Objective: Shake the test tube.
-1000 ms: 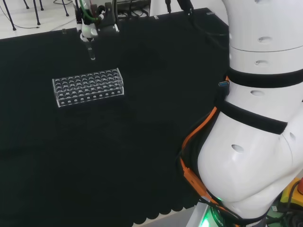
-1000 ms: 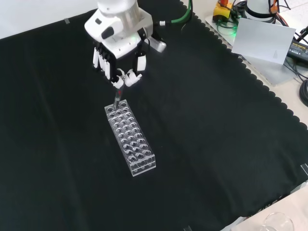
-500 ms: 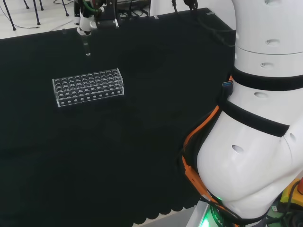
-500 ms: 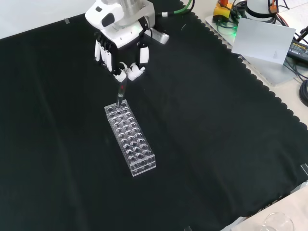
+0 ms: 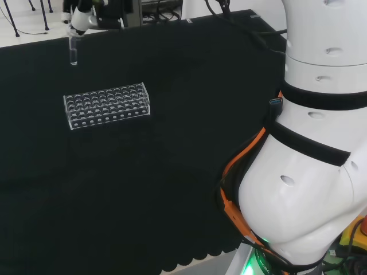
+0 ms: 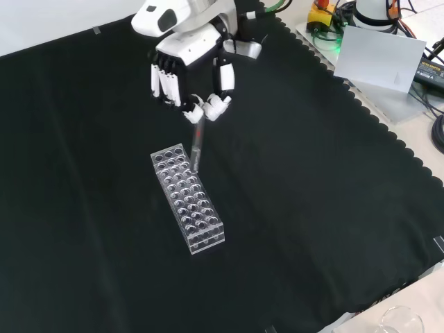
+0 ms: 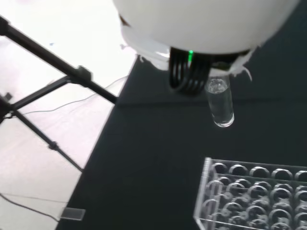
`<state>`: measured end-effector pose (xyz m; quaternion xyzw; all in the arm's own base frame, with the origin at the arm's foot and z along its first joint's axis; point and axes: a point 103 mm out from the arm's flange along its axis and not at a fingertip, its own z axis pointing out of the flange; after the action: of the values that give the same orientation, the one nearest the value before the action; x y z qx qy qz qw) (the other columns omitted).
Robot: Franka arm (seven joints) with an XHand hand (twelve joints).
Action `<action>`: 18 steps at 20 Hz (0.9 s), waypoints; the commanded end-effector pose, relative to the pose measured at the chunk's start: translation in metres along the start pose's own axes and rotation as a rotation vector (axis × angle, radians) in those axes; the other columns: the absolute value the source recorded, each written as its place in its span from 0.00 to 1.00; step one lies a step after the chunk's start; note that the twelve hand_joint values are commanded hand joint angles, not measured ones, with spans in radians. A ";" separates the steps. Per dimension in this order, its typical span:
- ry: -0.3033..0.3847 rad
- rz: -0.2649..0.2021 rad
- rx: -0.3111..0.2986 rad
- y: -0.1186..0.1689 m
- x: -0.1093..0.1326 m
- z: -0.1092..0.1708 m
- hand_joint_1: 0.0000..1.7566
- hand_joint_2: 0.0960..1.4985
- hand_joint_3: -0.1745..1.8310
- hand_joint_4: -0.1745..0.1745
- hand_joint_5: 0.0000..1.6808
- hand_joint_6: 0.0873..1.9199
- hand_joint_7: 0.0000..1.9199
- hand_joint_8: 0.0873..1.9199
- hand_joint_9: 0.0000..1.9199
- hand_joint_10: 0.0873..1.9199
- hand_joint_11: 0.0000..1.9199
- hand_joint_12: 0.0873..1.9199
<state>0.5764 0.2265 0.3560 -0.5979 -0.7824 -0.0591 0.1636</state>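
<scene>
Front view: we see the hand [image 6: 186, 69] coming in from twelve o'clock, its white link above it, over a bench [image 6: 312, 208] draped in black cloth. Its fingers [image 6: 220, 105] are curled together at the tips and pinch the top of a clear test tube [image 6: 197, 147], which hangs below them, tilted slightly. The tube's lower end is in front of the twelve o'clock end of a clear rack [image 6: 187, 199] of many round wells; we cannot tell from here whether it touches the rack. The rack lies on the cloth, running from about eleven o'clock toward five o'clock.

In the head view, we find the test tube [image 5: 73, 51] upright in the air at roughly eleven o'clock from the rack [image 5: 106, 105], well apart from it, with the hand [image 5: 82, 19] above. The arm's large white links [image 5: 309, 143] stand at three o'clock.

In the wrist view, the test tube [image 7: 219, 103] hangs beneath the hand [image 7: 201, 28], clear of the rack [image 7: 254, 196].
</scene>
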 end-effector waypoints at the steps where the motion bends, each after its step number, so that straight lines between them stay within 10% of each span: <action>1: -0.070 0.000 0.018 -0.006 -0.008 0.006 0.83 0.24 0.56 0.00 0.81 0.28 0.77 0.29 0.71 0.26 0.54 0.63; 13: -0.363 0.386 -0.001 -0.056 -0.194 -0.035 0.83 0.24 0.56 0.00 0.81 0.28 0.77 0.29 0.71 0.26 0.54 0.63; 18: -0.379 0.462 -0.054 -0.070 -0.224 -0.066 0.83 0.24 0.56 0.00 0.81 0.28 0.77 0.29 0.71 0.26 0.54 0.63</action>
<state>0.5781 0.0378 0.3350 -0.7281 -0.6809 0.0711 0.0332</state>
